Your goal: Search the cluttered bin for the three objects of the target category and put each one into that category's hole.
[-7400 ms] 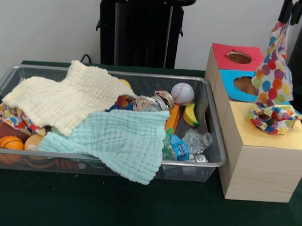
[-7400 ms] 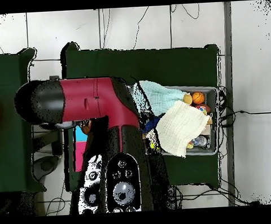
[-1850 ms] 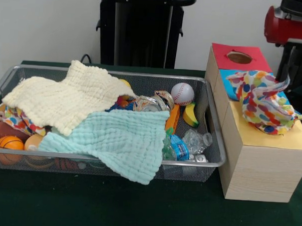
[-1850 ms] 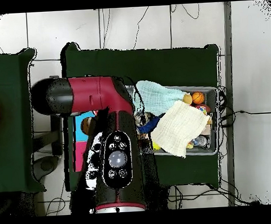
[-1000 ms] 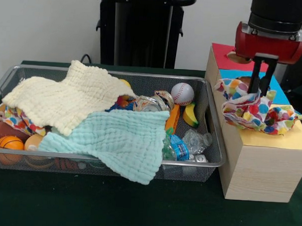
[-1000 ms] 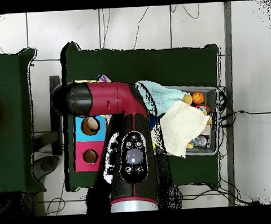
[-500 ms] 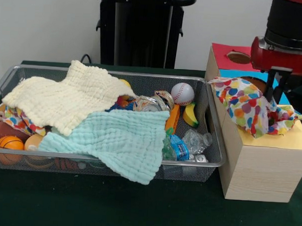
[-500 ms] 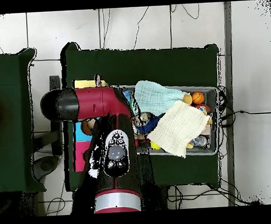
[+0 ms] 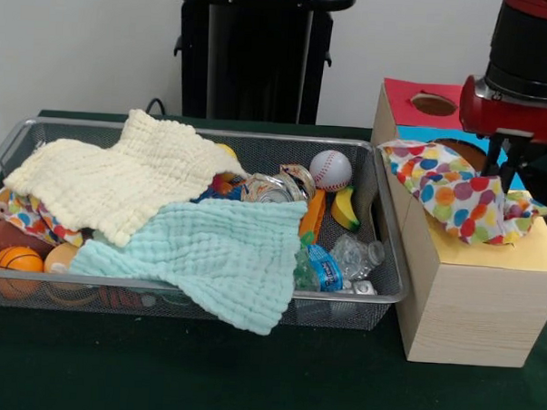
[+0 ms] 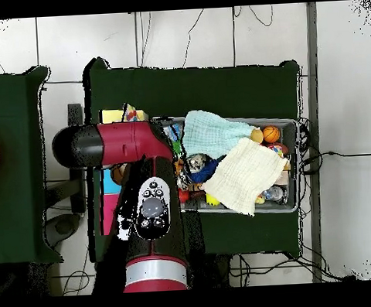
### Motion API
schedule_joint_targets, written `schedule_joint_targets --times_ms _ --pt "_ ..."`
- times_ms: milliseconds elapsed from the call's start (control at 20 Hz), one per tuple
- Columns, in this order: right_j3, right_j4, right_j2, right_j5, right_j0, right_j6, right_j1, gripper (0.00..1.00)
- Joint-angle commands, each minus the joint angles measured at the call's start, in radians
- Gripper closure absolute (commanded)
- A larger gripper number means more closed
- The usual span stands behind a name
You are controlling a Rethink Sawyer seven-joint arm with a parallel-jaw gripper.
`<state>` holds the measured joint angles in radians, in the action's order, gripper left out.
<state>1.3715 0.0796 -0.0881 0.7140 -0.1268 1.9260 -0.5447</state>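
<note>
Cloth (image 9: 460, 193) with coloured dots lies draped over the wooden box (image 9: 469, 295), covering its yellow top beside the blue hole. Tool (image 9: 506, 161) pinches the cloth's upper edge. Wire bin (image 9: 380, 255) on the desk (image 9: 248, 376) holds three other cloths.

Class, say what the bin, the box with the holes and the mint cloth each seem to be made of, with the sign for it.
Bin: metal wire mesh, silvery; you see through its walls.
Box: pale wood or wood-look board, with grain lines; coloured top panels.
Mint cloth: soft woven fabric, probably cotton; puckered, draping over the rim.
</note>
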Motion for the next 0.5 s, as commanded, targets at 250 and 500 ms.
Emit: schedule_joint_targets --times_ms 250,500 --pt "-0.025 -0.013 0.028 -0.024 0.074 0.118 0.113 1.00" --pt "-0.068 -0.008 0.013 -0.032 0.053 0.164 0.152 1.00"
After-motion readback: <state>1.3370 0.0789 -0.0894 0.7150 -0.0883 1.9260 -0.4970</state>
